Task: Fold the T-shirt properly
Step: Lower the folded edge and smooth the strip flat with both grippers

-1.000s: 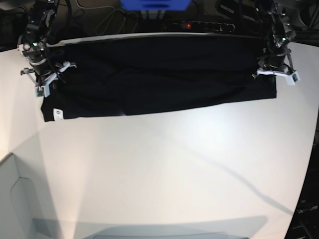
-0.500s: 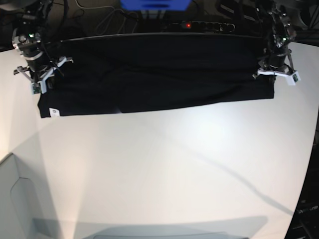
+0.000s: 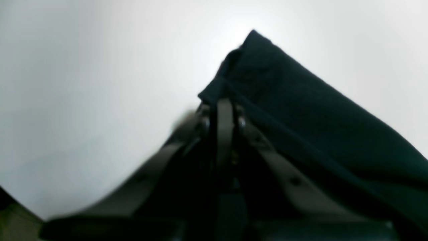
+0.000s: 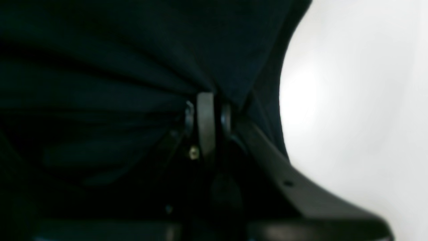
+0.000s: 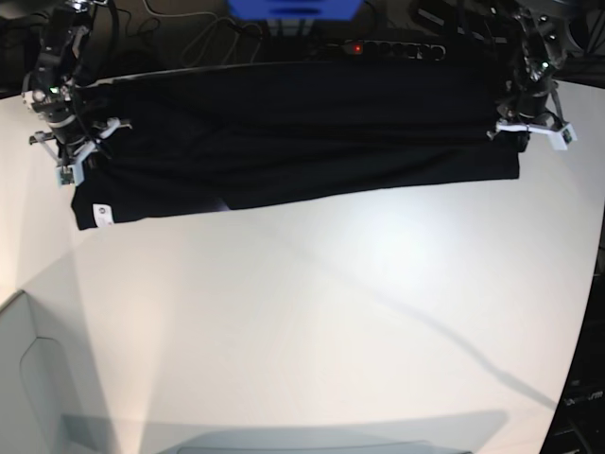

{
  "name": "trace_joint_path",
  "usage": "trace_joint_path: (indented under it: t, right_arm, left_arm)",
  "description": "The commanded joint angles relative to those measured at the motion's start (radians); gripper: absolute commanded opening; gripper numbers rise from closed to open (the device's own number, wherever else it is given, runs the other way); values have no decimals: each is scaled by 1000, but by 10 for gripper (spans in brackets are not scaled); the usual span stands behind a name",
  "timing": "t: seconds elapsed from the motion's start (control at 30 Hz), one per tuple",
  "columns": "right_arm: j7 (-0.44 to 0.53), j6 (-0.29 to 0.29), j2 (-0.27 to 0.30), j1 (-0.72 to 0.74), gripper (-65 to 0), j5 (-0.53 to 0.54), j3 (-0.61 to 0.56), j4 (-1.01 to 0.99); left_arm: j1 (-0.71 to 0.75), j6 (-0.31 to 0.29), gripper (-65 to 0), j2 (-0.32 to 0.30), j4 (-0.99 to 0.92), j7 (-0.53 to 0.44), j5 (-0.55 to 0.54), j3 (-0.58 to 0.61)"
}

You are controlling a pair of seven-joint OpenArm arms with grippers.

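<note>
The black T-shirt (image 5: 293,132) is stretched as a long band across the far side of the white table (image 5: 312,322), with a small white tag (image 5: 97,215) at its lower left corner. My left gripper (image 5: 523,125) is shut on the shirt's right end; the left wrist view shows the black T-shirt (image 3: 301,110) pinched in my left gripper (image 3: 224,100). My right gripper (image 5: 77,151) is shut on the shirt's left end; the right wrist view shows the T-shirt (image 4: 133,67) fanning out in folds from my right gripper (image 4: 206,95).
Behind the table's far edge lie a black power strip (image 5: 392,47) with a red light, cables, and a blue object (image 5: 293,8). A grey-white panel (image 5: 28,378) sits at the front left corner.
Both grippers have moved the shirt only slightly; its lower hem has stayed in about the same place. The right gripper shifted left, then slightly toward the front.
</note>
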Motion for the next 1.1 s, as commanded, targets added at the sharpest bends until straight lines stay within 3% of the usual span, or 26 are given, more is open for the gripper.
trace_joint_path:
  t: [0.0,0.4,0.67,1.07]
  right_arm:
    - [0,7,14,-3,-650,-10,3,2]
    - [0,7,8,26,-650,-12,-34,-2]
    - [0,7,16,151,-650,-12,-32,-143]
    - [0,7,36,203,-650,-12,-30,-179]
  left_arm:
    - [5,3,-650,-14,13,-28,6,-7]
    - [-46,3,-649,-6,-181,-32,5,136]
    - [-233,3,-650,-4,-312,-29,6,145]
    - [-242,3,-650,-14,-149,-32,6,133]
